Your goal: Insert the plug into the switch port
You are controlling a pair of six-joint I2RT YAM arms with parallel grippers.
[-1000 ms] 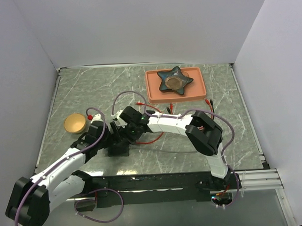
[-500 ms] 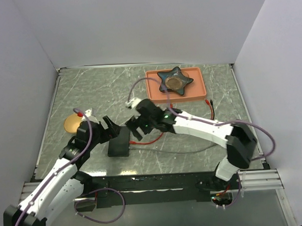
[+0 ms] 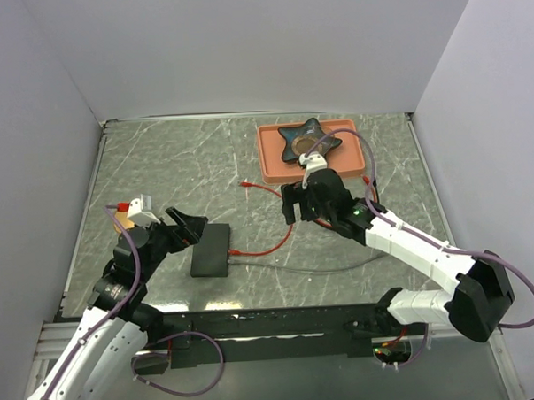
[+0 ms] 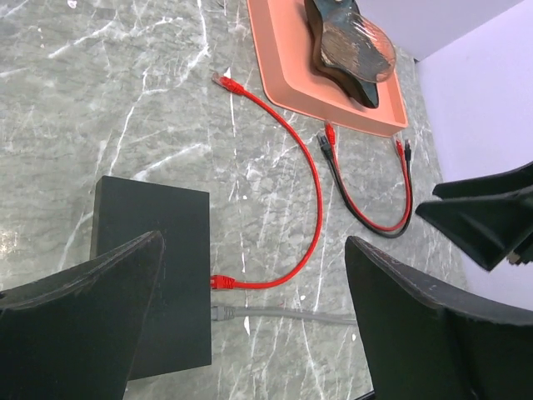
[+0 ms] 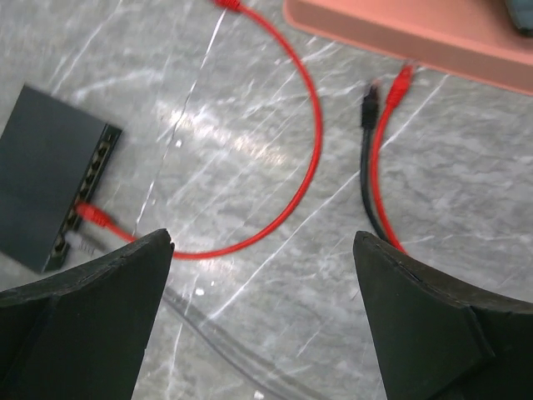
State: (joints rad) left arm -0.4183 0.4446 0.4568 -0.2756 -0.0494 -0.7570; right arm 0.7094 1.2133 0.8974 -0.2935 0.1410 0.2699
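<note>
The switch (image 3: 211, 249) lies flat on the table (image 3: 159, 160), left of centre and close to the near edge. Its long axis runs from the near edge toward the far edge. Its row of ports faces the right edge. The red plug (image 3: 235, 253) sits in that row, with a grey cable (image 3: 305, 267) in a socket just beside it. In the wrist views the plug looks seated, though how deep I cannot tell. The red cable (image 4: 318, 200) loops off toward the far edge, its other end lying free.

The left jaws are spread wide and hold nothing. They hang just beside the switch's far-left corner, on the side away from the ports. The right jaws are likewise wide apart and empty, well apart from the switch and near the orange tray (image 3: 265, 156).

So the left jaws are nearer, but the right ones stand on the port side. Any last press on the plug would, I judge, run toward the left edge — across the switch's long axis — with the left jaws placed to brace the box.
</note>
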